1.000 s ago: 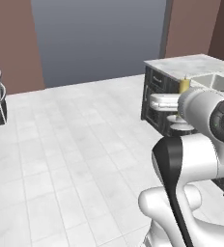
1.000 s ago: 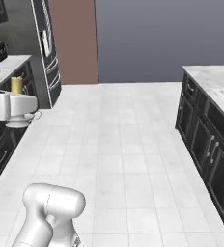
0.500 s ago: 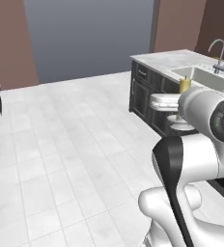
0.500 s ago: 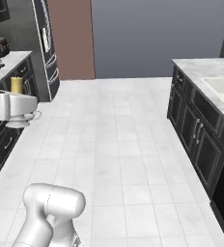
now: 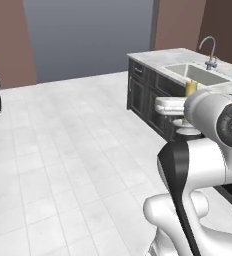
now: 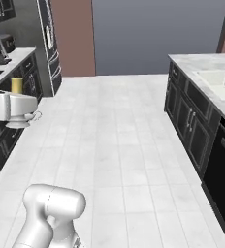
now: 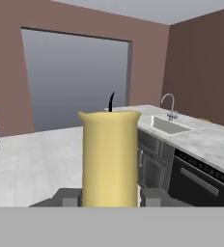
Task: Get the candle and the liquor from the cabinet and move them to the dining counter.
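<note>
Your hand (image 7: 109, 198) is pinching the candle (image 7: 109, 159), one finger (image 7: 68, 197) on each side of it down at its lower end. In the hand view the candle stands upright right in front of the camera, a yellowish-tan cylinder with a thin dark wick curling off the top, sitting squarely between the two fingers.

From the left base view you can see just the top of the candle (image 5: 190, 88) poking up above the white wrist, with the hand itself (image 5: 184, 120) tucked behind the arm's big joint. From the right base view the candle (image 6: 17, 85) sticks up from the hand (image 6: 21, 118) out at the left edge, held up in the air over the tiled floor (image 6: 114, 145).

The worktop (image 5: 180, 61), white marble with grey veins, is off to the right in the left base view, with its sink (image 5: 195, 73) and curved faucet (image 5: 209, 50). The candle is near its dark lower cabinets (image 5: 148, 100) but isn't over the marble. In the hand view the worktop (image 7: 201, 140) runs behind and to the right of the candle, well apart from it.
</note>
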